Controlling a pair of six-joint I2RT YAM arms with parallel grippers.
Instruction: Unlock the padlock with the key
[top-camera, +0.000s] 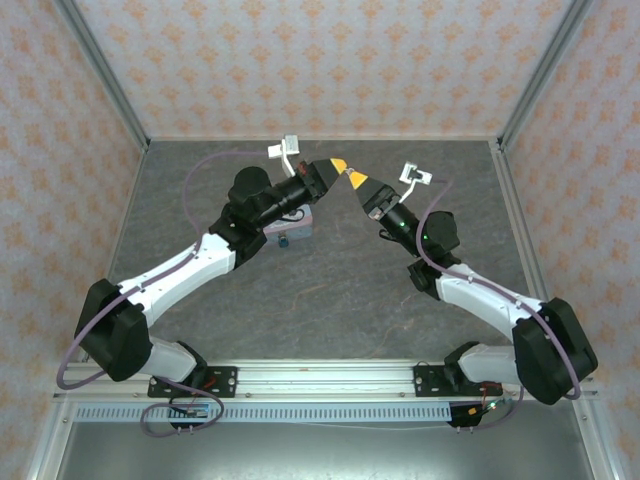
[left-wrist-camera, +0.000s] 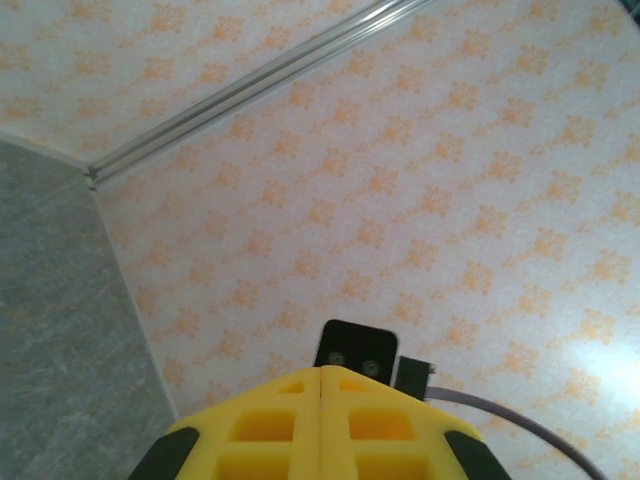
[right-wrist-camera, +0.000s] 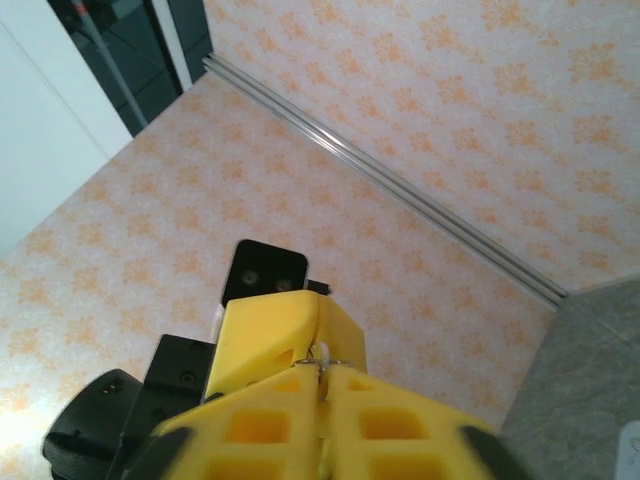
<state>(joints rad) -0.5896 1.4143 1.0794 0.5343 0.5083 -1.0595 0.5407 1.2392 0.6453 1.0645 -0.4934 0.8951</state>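
The key (right-wrist-camera: 323, 356) shows as a small pale ring with a thin wire loop, at the very tip of the right gripper (right-wrist-camera: 325, 378). That gripper's yellow fingers are slightly open around it. The key is held up in the air, well above the tabletop (top-camera: 330, 290).

The padlock (top-camera: 284, 240) is apart from it. It is a tiny dark blue-teal shape at the front of a pale tin (top-camera: 300, 222), under the left arm's forearm (too small here to tell how its shackle stands).

The left gripper (left-wrist-camera: 320, 378) is also raised, and its yellow fingers are closed flush along a thin seam. Nothing can be made out between them.

From above, the two grippers point at each other over the far middle of the tabletop, tips nearly touching. In the right wrist view, the left gripper's yellow fingertip sits just behind the key. The orange-patterned wall (left-wrist-camera: 450, 180) fills the background.
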